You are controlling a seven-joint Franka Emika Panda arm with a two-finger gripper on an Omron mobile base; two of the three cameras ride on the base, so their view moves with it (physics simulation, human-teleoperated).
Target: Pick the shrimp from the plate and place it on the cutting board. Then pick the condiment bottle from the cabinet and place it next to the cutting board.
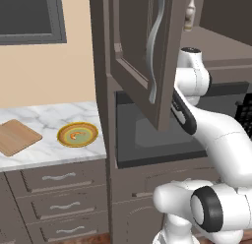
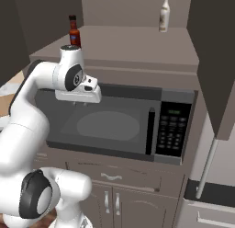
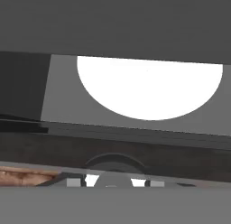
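Currently shrimp (image 1: 76, 135) lying on plate (image 1: 78, 135) on marble table (image 1: 49, 149), cutting board (image 1: 16, 137) just left of plate, cabinet (image 1: 142, 56) door swung open, condiment bottle (image 2: 74, 32) upright on shelf above microwave (image 2: 119, 123), hand (image 2: 82, 102) before microwave door, grip state unclear, nothing visibly held

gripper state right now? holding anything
gripper: in front of the microwave, nothing seen in it; open or shut cannot be told.
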